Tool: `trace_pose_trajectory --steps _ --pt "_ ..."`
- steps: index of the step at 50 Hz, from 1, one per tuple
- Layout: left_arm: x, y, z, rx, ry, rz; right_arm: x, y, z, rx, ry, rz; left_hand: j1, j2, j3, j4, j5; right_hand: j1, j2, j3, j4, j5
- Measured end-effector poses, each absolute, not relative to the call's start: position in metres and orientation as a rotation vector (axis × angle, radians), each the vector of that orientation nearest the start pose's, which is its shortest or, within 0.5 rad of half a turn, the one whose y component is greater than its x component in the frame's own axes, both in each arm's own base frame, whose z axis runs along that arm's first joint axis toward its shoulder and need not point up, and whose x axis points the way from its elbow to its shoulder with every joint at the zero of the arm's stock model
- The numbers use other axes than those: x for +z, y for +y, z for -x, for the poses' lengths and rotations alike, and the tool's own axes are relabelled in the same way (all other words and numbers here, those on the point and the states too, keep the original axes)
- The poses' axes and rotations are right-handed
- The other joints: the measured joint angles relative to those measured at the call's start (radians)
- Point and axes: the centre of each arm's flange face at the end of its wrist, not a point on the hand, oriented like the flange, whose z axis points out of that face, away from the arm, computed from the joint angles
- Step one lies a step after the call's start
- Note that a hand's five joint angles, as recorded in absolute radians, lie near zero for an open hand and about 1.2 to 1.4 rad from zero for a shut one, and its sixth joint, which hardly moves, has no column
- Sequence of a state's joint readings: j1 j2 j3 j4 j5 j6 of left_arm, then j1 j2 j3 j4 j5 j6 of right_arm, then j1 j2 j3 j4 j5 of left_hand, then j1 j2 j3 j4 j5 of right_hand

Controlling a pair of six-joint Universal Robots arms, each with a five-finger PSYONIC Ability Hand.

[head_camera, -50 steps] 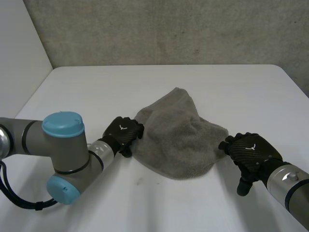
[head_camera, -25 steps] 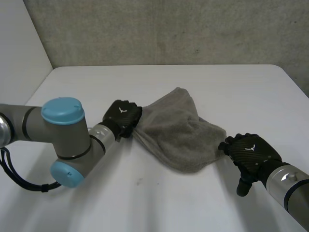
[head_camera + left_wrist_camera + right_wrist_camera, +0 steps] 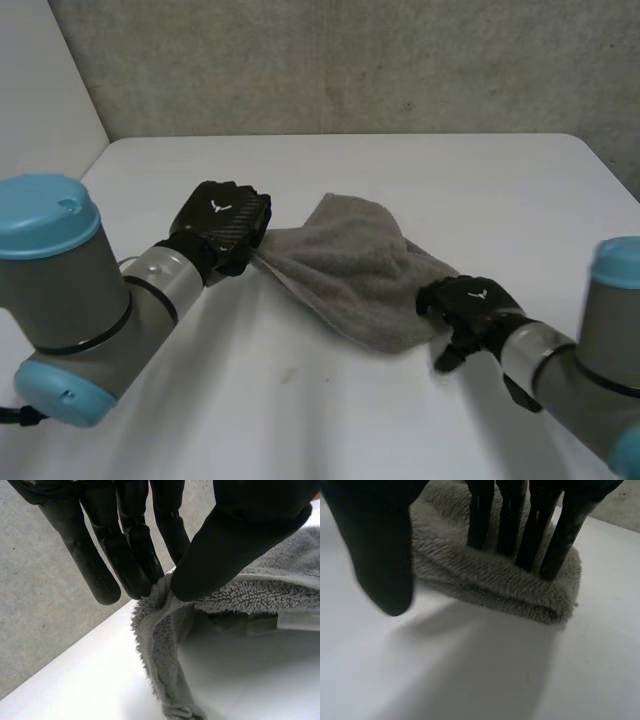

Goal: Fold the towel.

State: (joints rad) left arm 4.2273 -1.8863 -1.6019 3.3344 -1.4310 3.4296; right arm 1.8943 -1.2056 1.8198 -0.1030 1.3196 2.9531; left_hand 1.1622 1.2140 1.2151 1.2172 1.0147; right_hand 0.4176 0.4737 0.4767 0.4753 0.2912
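While the left hand (image 3: 225, 222) pinches the towel (image 3: 345, 270) edge between thumb (image 3: 235, 545) and fingers (image 3: 125, 545), the right hand (image 3: 470, 305) presses straight fingers on its opposite edge, gripping nothing

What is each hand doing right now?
Left hand: pinching the towel's edge.
Right hand: open, fingers resting on the towel's edge.

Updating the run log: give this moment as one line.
left hand: pinches towel edge | right hand: open, resting on opposite edge | towel: crumpled
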Motion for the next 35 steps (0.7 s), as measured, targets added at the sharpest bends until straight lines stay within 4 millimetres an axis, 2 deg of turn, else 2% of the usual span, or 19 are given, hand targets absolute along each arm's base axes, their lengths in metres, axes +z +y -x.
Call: trace_pose_trajectory --steps 1,2,6,9,12,13,16,17,19,23,24,26,28,31,32,35 --pt "0.215 -0.242 0.291 -2.181 2.337 -1.107 0.131 -0.24 -0.247 -1.453 2.34 0.801 0.0 0.0 0.0 0.0 0.0 0.156 0.198 0.191 0.175 0.164" --pt "0.215 -0.242 0.291 -2.181 2.337 -1.107 0.131 -0.24 -0.247 -1.453 2.34 0.801 0.0 0.0 0.0 0.0 0.0 0.156 0.198 0.191 0.175 0.164" --pt "0.225 -0.232 0.288 -2.214 2.379 -1.063 0.121 -0.259 -0.258 -1.556 2.35 0.79 0.0 0.0 0.0 0.0 0.0 0.533 0.68 0.669 0.678 0.649" --pt "0.232 -0.229 0.286 -2.233 2.4 -1.035 0.125 -0.267 -0.26 -1.622 2.351 0.774 0.0 0.0 0.0 0.0 0.0 0.534 0.693 0.694 0.71 0.669" --pt "0.244 -0.223 0.283 -2.266 2.424 -0.993 0.145 -0.275 -0.26 -1.717 2.322 0.754 0.0 0.001 0.0 0.0 0.001 0.534 0.693 0.696 0.712 0.675" --pt "0.247 -0.221 0.282 -2.275 2.426 -0.985 0.161 -0.277 -0.26 -1.774 2.289 0.749 0.0 0.001 0.0 0.0 0.005 0.534 0.694 0.698 0.712 0.677" --pt "0.254 -0.217 0.279 -2.29 2.431 -0.971 0.193 -0.277 -0.257 -1.865 2.228 0.759 0.0 0.001 0.0 0.0 0.006 0.534 0.694 0.703 0.713 0.682" --pt "0.257 -0.215 0.278 -2.298 2.431 -0.965 0.211 -0.276 -0.255 -1.917 2.191 0.771 0.0 0.002 0.0 0.0 0.006 0.534 0.694 0.705 0.714 0.684" --pt "0.262 -0.211 0.276 -2.306 2.429 -0.959 0.237 -0.272 -0.252 -1.976 2.144 0.801 0.0 0.002 0.001 0.0 0.006 0.534 0.693 0.705 0.715 0.686" --pt "0.27 -0.204 0.272 -2.32 2.421 -0.956 0.272 -0.267 -0.251 -2.013 2.083 0.886 0.0 0.002 0.001 0.0 0.006 0.534 0.701 0.705 0.715 0.686" --pt "0.273 -0.199 0.27 -2.328 2.416 -0.956 0.292 -0.264 -0.251 -2.021 2.052 0.932 0.0 0.002 0.001 0.0 0.006 0.534 0.701 0.705 0.715 0.686" --pt "0.276 -0.195 0.268 -2.333 2.413 -0.955 0.306 -0.262 -0.251 -2.024 2.03 0.963 0.0 0.002 0.001 0.0 0.006 0.534 0.701 0.705 0.715 0.686" --pt "0.28 -0.189 0.265 -2.342 2.413 -0.952 0.33 -0.26 -0.253 -2.018 1.992 1.013 0.0 0.002 0.001 0.0 0.006 0.534 0.701 0.705 0.715 0.686" --pt "0.281 -0.185 0.263 -2.347 2.419 -0.946 0.339 -0.261 -0.255 -2.01 1.98 1.032 0.0 0.002 0.001 0.0 0.006 0.534 0.701 0.705 0.715 0.686" --pt "0.282 -0.181 0.261 -2.35 2.43 -0.937 0.348 -0.265 -0.26 -1.986 1.966 1.059 0.0 0.002 0.001 0.0 0.006 0.534 0.701 0.705 0.715 0.686" --pt "0.28 -0.178 0.259 -2.346 2.449 -0.925 0.348 -0.275 -0.268 -1.951 1.961 1.081 0.0 0.002 0.001 0.0 0.006 0.534 0.701 0.705 0.715 0.686"
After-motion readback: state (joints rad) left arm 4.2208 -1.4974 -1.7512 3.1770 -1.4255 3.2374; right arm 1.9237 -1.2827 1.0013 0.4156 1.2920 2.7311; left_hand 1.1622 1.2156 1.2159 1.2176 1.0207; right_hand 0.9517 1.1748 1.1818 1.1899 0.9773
